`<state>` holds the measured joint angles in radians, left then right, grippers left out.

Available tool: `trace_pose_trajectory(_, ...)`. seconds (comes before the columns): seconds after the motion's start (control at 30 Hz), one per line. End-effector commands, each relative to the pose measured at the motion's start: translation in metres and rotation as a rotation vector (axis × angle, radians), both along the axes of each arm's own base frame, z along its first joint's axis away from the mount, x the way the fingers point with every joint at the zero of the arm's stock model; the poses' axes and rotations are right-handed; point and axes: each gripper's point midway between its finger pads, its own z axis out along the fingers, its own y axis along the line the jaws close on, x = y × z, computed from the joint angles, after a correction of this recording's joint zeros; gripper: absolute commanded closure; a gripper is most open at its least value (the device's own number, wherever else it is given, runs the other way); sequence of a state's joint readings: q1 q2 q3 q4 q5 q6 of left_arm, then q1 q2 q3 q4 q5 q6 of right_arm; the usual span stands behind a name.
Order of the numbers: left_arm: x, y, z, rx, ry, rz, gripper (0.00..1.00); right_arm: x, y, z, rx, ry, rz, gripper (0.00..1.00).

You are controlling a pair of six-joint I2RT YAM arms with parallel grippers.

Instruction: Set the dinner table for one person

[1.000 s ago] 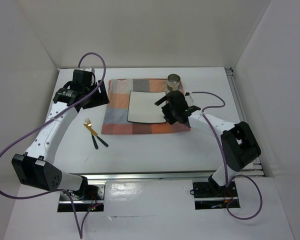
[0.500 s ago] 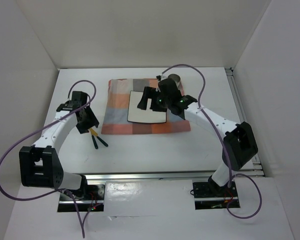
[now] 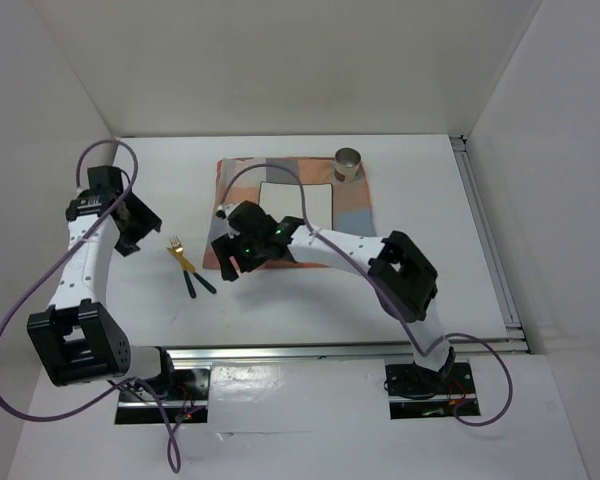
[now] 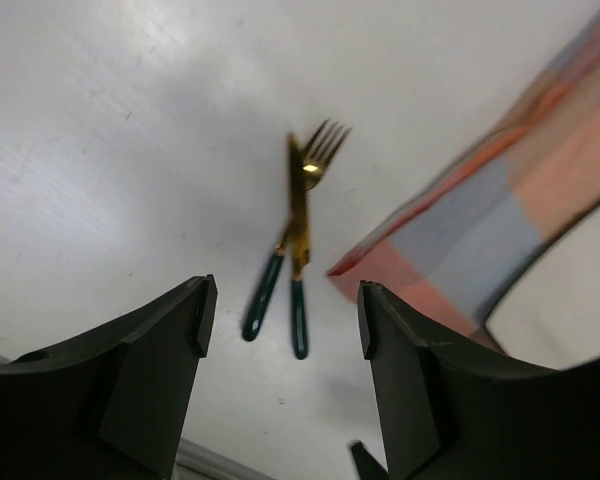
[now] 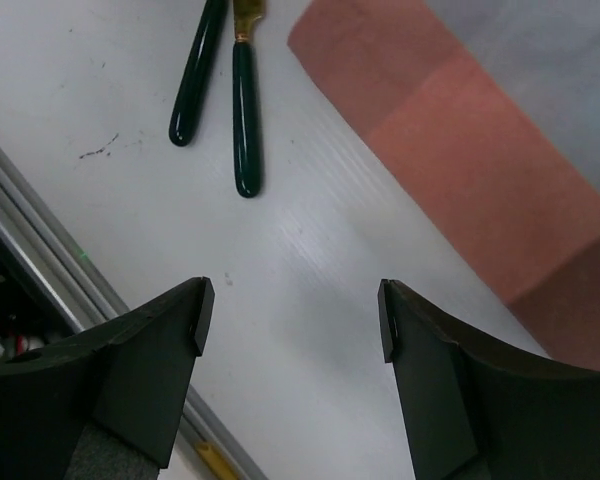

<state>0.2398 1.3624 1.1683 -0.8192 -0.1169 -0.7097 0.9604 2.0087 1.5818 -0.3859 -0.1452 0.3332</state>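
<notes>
We see the left tool (image 4: 283, 305) and the right tool (image 5: 292, 300) both spread, over the table (image 3: 420, 200), near the cutlery (image 4: 300, 230).

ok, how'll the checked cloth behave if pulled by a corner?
Likely floppy: the cloth lies flat, thin-edged, so a corner should lift alone. The plate and cup sit on it; a pull would probably drag them, maybe tip the cup.

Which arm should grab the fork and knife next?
Probably right: the right gripper, open, hangs just beside their green handles. The left gripper, also open, looks farther off.
</notes>
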Motion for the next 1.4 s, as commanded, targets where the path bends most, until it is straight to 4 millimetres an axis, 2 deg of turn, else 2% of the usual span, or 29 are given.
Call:
trace_pose_trajectory(0.0,0.013,-0.004,0.066,0.018,-0.17,-0.051,0.24,0.017,0.024,0.005,-0.022,-0.128,0.044,0.22)
trace_pose_trajectory(0.03,0.013,-0.007,0.077,0.012,-0.195,-0.06,0.23,0.014,0.033,0.003,-0.022,-0.141,0.069,0.23)
trace_pose_trajectory(0.07,0.014,-0.008,0.086,0.018,-0.221,-0.076,0.23,0.019,0.036,-0.012,-0.053,-0.135,0.059,0.23)
trace_pose_trajectory(0.1,0.013,-0.01,0.099,0.017,-0.253,-0.084,0.23,0.024,0.05,0.0,-0.028,-0.17,0.068,0.23)
trace_pose_trajectory(0.2,0.011,-0.013,0.111,0.013,-0.291,-0.082,0.22,0.022,0.066,-0.016,-0.046,-0.182,0.108,0.19)
trace_pose_trajectory(0.23,0.012,-0.015,0.111,0.004,-0.294,-0.089,0.22,0.019,0.078,-0.008,-0.029,-0.208,0.133,0.19)
trace_pose_trajectory(0.27,0.01,-0.015,0.115,0.008,-0.307,-0.089,0.22,0.014,0.084,-0.012,-0.028,-0.207,0.147,0.18)
trace_pose_trajectory(0.3,0.008,-0.016,0.119,0.006,-0.322,-0.083,0.22,0.015,0.085,-0.022,-0.042,-0.206,0.154,0.18)
trace_pose_trajectory(0.37,0.004,-0.019,0.121,-0.003,-0.336,-0.081,0.22,0.013,0.092,-0.026,-0.026,-0.195,0.172,0.18)
trace_pose_trajectory(0.43,0.0,-0.02,0.122,-0.001,-0.343,-0.081,0.22,0.003,0.102,-0.03,-0.014,-0.192,0.199,0.22)
trace_pose_trajectory(0.5,-0.002,-0.021,0.121,-0.006,-0.345,-0.074,0.22,0.0,0.108,-0.035,-0.007,-0.205,0.201,0.26)
trace_pose_trajectory(0.53,-0.002,-0.021,0.121,-0.007,-0.345,-0.074,0.22,0.002,0.109,-0.039,-0.015,-0.208,0.195,0.28)
trace_pose_trajectory(0.57,-0.002,-0.021,0.121,-0.007,-0.345,-0.074,0.22,-0.004,0.111,-0.048,-0.028,-0.206,0.215,0.29)
trace_pose_trajectory(0.6,-0.002,-0.021,0.121,-0.007,-0.345,-0.074,0.22,-0.007,0.115,-0.047,-0.028,-0.223,0.212,0.29)
trace_pose_trajectory(0.63,-0.002,-0.022,0.122,-0.014,-0.346,-0.08,0.22,-0.001,0.11,-0.056,-0.058,-0.241,0.183,0.34)
trace_pose_trajectory(0.7,-0.001,-0.024,0.122,-0.022,-0.348,-0.086,0.22,-0.009,0.109,-0.066,-0.084,-0.253,0.182,0.38)
trace_pose_trajectory(0.83,-0.003,-0.025,0.119,-0.022,-0.349,-0.086,0.22,-0.003,0.097,-0.079,-0.149,-0.295,0.129,0.48)
trace_pose_trajectory(0.9,-0.003,-0.025,0.119,-0.022,-0.348,-0.086,0.22,-0.001,0.092,-0.087,-0.177,-0.297,0.118,0.63)
trace_pose_trajectory(0.97,-0.003,-0.025,0.115,-0.024,-0.34,-0.086,0.22,0.002,0.091,-0.086,-0.181,-0.302,0.097,0.75)
trace_pose_trajectory(1.0,-0.003,-0.025,0.115,-0.024,-0.34,-0.086,0.22,0.002,0.091,-0.086,-0.181,-0.302,0.097,0.87)
trace_pose_trajectory(1.1,-0.003,-0.031,0.109,-0.056,-0.335,-0.107,0.22,0.003,0.094,-0.077,-0.16,-0.313,0.093,0.99)
trace_pose_trajectory(1.13,-0.002,-0.033,0.114,-0.057,-0.358,-0.115,0.22,0.003,0.095,-0.071,-0.152,-0.317,0.091,1.0)
trace_pose_trajectory(1.2,-0.002,-0.035,0.106,-0.077,-0.347,-0.112,0.22,0.007,0.107,-0.057,-0.11,-0.328,0.093,1.0)
trace_pose_trajectory(1.27,-0.003,-0.035,0.108,-0.075,-0.356,-0.113,0.22,0.007,0.108,-0.054,-0.108,-0.329,0.092,1.0)
trace_pose_trajectory(1.33,-0.002,-0.035,0.113,-0.072,-0.366,-0.114,0.22,0.009,0.109,-0.038,-0.073,-0.343,0.07,1.0)
trace_pose_trajectory(1.37,-0.002,-0.035,0.117,-0.07,-0.371,-0.114,0.22,0.011,0.107,-0.014,-0.041,-0.369,0.052,1.0)
